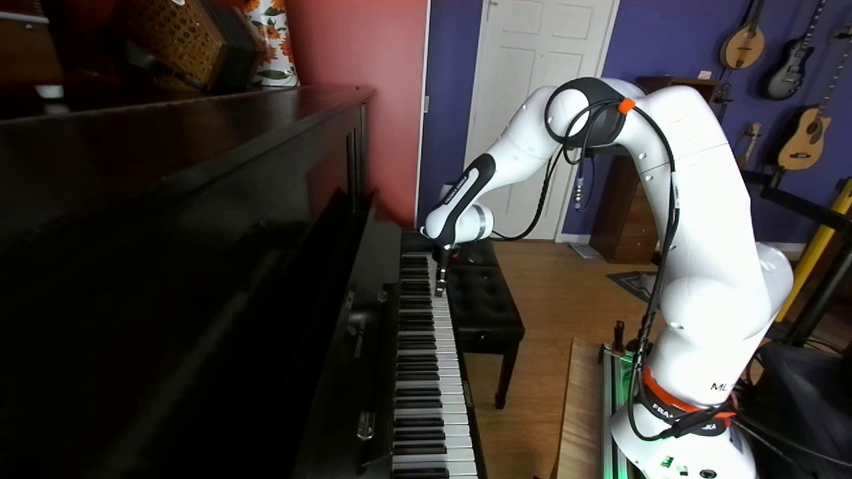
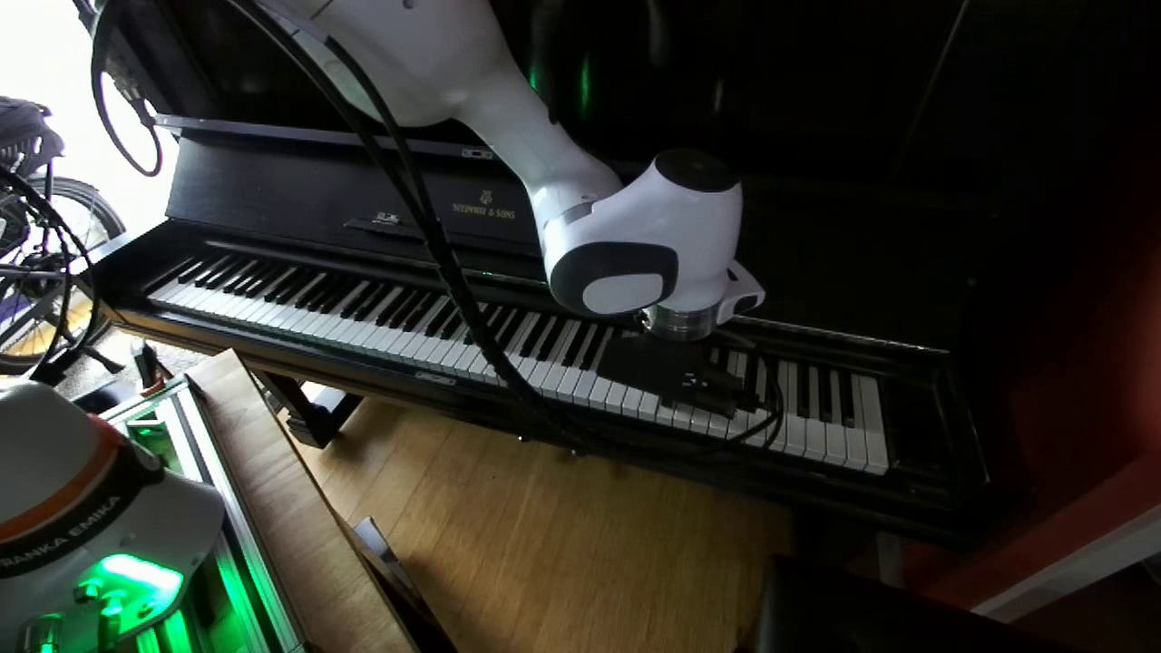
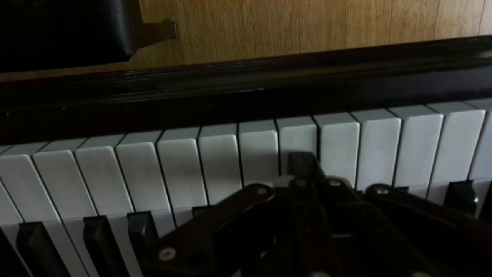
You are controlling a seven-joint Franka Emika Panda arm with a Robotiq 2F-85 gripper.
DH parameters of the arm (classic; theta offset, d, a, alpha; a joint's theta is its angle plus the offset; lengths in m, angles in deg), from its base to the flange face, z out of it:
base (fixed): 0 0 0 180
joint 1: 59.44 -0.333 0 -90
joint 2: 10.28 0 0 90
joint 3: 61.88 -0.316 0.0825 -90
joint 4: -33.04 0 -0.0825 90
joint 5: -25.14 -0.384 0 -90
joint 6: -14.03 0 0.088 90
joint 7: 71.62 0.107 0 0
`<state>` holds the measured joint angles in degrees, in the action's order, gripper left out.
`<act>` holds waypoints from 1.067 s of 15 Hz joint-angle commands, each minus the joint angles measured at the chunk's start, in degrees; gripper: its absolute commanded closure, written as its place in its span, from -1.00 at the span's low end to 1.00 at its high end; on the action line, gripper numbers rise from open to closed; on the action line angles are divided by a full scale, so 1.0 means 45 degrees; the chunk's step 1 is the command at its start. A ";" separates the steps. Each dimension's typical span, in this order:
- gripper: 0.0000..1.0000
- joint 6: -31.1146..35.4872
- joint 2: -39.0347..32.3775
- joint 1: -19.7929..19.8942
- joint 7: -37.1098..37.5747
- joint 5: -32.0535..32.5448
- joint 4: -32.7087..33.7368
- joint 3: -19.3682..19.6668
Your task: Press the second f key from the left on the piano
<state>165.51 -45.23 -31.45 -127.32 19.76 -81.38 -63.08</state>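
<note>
The dark upright piano point(image 1: 266, 173) shows in both exterior views, with its case point(image 2: 345, 195) behind a long row of white and black keys point(image 1: 436, 379). My gripper point(image 1: 440, 291) points down over the white keys towards one end of the keyboard. In the wrist view its fingertips point(image 3: 302, 157) are together, with nothing seen between them. They are at one white key point(image 3: 296, 137), over its front half. The gap on that key's right looks wider and darker; I cannot tell for certain whether the key is down. In an exterior view the gripper body point(image 2: 676, 370) hides the fingertips.
A black padded bench point(image 1: 484, 303) stands in front of the keys; its corner shows in the wrist view point(image 3: 69, 32). A black cable point(image 2: 476, 331) hangs along the arm across the keys. The robot's wooden table point(image 2: 277, 508) stands before the piano. The keyboard's front rail point(image 3: 215, 90) borders the keys.
</note>
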 commanded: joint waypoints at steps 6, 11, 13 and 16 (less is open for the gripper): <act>1.00 -0.0078 -0.0754 0.0260 -0.0442 -0.0181 0.0608 -0.0142; 1.00 -0.0318 -0.0862 0.0287 -0.0451 -0.0233 0.0771 -0.0152; 1.00 -0.0560 -0.0681 0.0265 -0.0358 -0.0321 0.0745 -0.0181; 1.00 -0.0522 -0.0467 0.0078 -0.0221 -0.0184 0.0615 -0.0076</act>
<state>164.11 -46.67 -31.24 -127.73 19.65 -79.53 -63.14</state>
